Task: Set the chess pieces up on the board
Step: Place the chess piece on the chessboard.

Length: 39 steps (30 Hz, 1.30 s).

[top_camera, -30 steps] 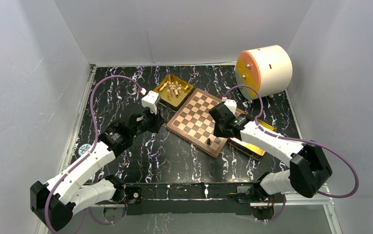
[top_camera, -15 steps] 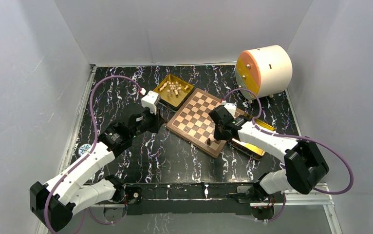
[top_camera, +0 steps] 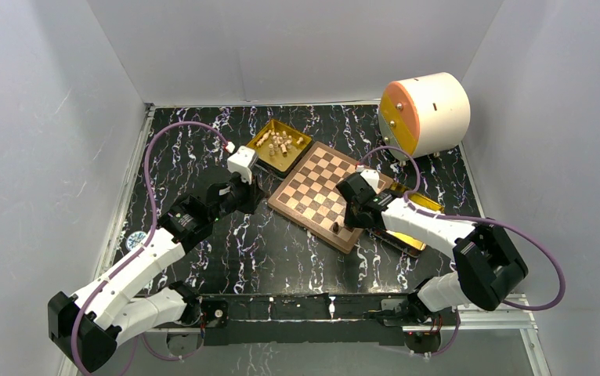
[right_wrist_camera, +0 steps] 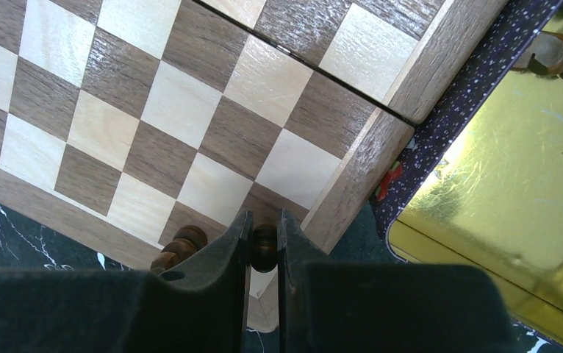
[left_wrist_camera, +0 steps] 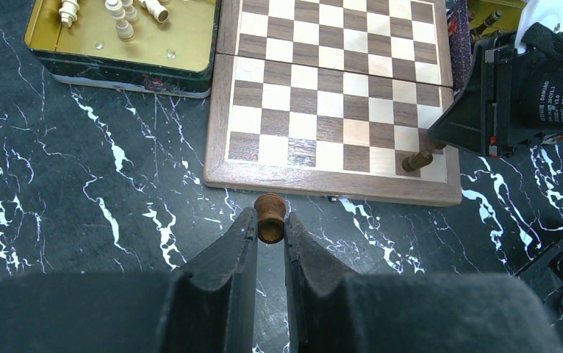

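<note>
Over the last second the right arm's elbow has drawn in toward the left. The right gripper [top_camera: 347,218] has shifted slightly toward the near corner of the board [top_camera: 312,188], while the left gripper [top_camera: 259,196] has held position off the board's near-left edge. This suggests the right arm is lining up a placement on the near row while the left arm waits its turn. The task is judged to be at an early stage, since only one placed piece [top_camera: 334,227] stands on the board, close to its near corner. The top view hides both sets of fingertips under the wrists. The left wrist view shows its fingers clenched on a brown piece [left_wrist_camera: 270,213], held above the tabletop [left_wrist_camera: 80,184] just outside the board's edge. The right wrist view shows its fingers clamped on a dark piece [right_wrist_camera: 264,248], over the near corner squares and just beside the placed piece. That view also shows the right tray [right_wrist_camera: 499,184] against the board's near-right edge. Farther back, the pale pieces [top_camera: 281,143] lie loose in the left tray [top_camera: 264,138] beside the board's far-left edge. A drum [top_camera: 426,113] rests at the far right corner of the tabletop, visible in the top view only.
</note>
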Motion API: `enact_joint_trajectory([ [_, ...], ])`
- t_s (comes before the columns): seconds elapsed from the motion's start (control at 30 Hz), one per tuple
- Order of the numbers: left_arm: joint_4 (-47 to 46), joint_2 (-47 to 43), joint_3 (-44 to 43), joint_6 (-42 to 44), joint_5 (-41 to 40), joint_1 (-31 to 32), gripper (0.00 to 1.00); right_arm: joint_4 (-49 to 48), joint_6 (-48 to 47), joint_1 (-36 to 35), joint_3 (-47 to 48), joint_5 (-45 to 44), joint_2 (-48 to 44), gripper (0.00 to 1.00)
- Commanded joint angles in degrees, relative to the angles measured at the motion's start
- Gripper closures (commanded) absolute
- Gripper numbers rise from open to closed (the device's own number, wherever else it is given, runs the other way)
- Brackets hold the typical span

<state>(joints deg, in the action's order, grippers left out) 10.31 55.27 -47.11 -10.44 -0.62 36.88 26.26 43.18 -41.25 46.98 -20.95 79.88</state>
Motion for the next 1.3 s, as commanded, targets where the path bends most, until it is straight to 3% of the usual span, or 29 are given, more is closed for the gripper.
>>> enact_joint_trajectory([
  [0.0,-1.14,-1.30,0.35,0.77,0.36,0.17,1.00,-2.48,-0.38,0.23,-0.15,-2.11,0.46,0.79],
  [1.0,-1.08,-1.30,0.44,0.68,0.37,0.12,1.00,-2.17,-0.29,0.24,0.88,-2.29,2.21,0.65],
  [1.27,-1.41,0.24,0.17,-0.03,1.46,0.16,1.00,1.85,-0.45,0.24,5.35,-2.12,0.20,0.47],
])
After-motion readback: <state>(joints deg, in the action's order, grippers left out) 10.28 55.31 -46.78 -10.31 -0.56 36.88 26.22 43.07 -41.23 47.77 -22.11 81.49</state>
